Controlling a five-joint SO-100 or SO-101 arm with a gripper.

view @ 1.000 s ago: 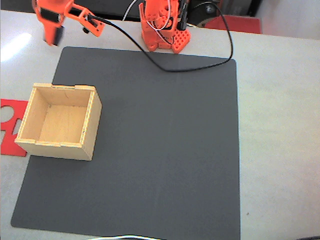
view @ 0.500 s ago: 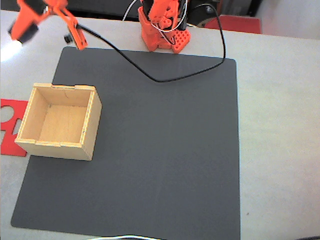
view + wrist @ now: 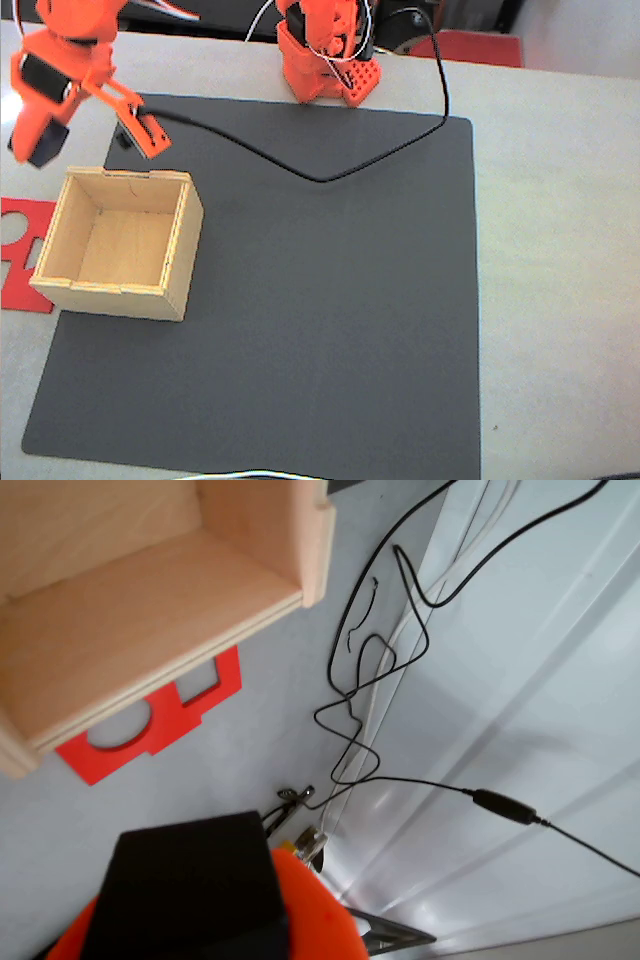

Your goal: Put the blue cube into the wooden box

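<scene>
Above the far left corner of the dark grey square mat (image 3: 330,300), the orange two-finger gripper (image 3: 90,130) hangs in the fixed view with its fingers partly open, one tipped with a dark block at the left and the other reaching down to the right; a small dark object sits between them. Just below the gripper lies the light tan open-topped plywood box (image 3: 185,250) with notched corners, its inside bare wood. Left of the box, beneath and to the left of the gripper, a flat red cutout piece (image 3: 22,225) pokes out from under the box's edge. Right of the gripper, a black cable (image 3: 320,178) loops across the mat to the orange arm base (image 3: 325,55). From the wrist view the box's wall (image 3: 150,600) fills the upper left, the red cutout (image 3: 150,735) lies beside it, and thin black wires (image 3: 370,710) trail over the pale tabletop (image 3: 250,770). I cannot find the small blue cube in either view.
</scene>
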